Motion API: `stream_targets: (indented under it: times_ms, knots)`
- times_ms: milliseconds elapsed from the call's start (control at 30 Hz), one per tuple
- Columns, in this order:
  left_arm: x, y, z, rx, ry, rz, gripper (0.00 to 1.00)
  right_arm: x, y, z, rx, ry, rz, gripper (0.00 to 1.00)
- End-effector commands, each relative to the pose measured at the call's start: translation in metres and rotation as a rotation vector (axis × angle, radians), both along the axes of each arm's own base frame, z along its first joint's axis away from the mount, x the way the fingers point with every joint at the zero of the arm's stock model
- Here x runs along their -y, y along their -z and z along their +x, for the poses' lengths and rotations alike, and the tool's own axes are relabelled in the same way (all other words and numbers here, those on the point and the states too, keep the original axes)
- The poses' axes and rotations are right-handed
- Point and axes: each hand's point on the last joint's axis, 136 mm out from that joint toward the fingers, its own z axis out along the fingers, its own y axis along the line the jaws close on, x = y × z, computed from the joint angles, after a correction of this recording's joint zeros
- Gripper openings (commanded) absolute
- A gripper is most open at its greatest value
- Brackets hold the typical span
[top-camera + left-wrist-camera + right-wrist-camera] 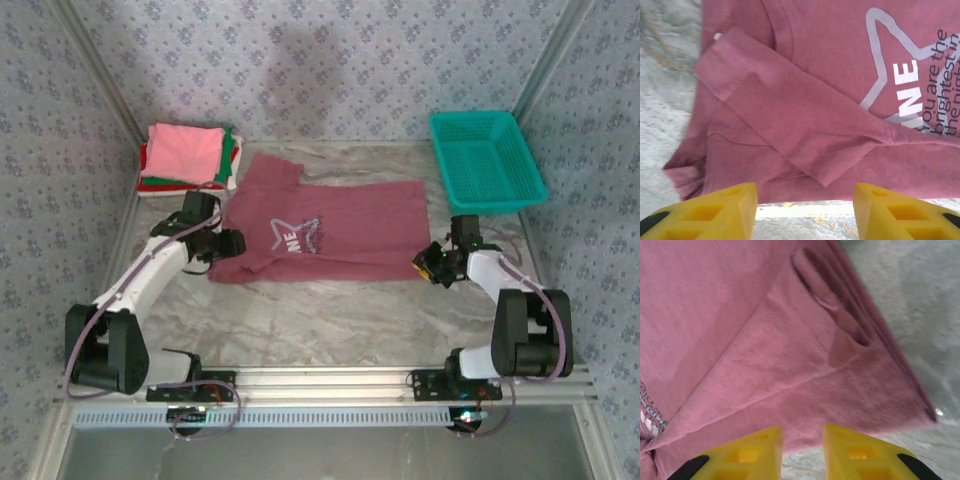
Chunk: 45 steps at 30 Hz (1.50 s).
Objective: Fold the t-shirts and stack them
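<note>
Top external view shows the maroon shirt (330, 235) lying flat in the middle of the table (330, 315), its long axis running left to right: collar end toward the left, hem toward the right. The left gripper (222, 243) sits just off the collar end and the right gripper (428, 265) just off the near hem corner, so each arm has one end of the shirt straight ahead of it. In the left wrist view the yellow fingers (725, 205) stand wide apart with nothing but bare table between them, and the near edge of the shirt lies just beyond, with a sleeve (790, 125) folded slantwise over the chest. In the right wrist view the jaws are parted only a little and grip nothing, with the hem corner just in front. The stack of folded shirts (190, 155) waits at the far left corner, closer to the left arm, and the basket (470, 118) is at the far right. My guess is that the next work is on the near long side. That would suit both arms working together, one at each end of it.
</note>
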Motion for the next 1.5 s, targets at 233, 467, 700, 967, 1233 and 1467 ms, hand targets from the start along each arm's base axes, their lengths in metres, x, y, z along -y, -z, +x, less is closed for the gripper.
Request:
stream_targets:
  times_ms: [233,467,700,967,1233,1467]
  knots:
    - [0.034,0.026,-0.001,-0.056,0.034,-0.041,0.55,-0.007,-0.001,0.035,0.048,-0.031,-0.013,0.29]
    - [0.039,0.046,-0.004,-0.106,0.002,-0.036,0.56,-0.007,0.000,0.042,0.052,-0.040,-0.012,0.29]
    - [0.039,0.062,-0.008,-0.130,-0.048,-0.022,0.57,-0.011,0.003,0.050,0.050,-0.060,-0.001,0.28]
    - [0.036,0.077,0.005,-0.101,-0.082,0.009,0.44,-0.019,0.012,0.055,0.038,-0.064,0.094,0.28]
    - [0.038,0.073,0.018,-0.079,-0.075,0.060,0.10,-0.017,0.012,0.054,0.040,-0.066,0.097,0.27]
    - [0.047,0.056,0.043,-0.040,-0.036,0.109,0.00,-0.013,0.009,0.051,0.041,-0.063,0.087,0.27]
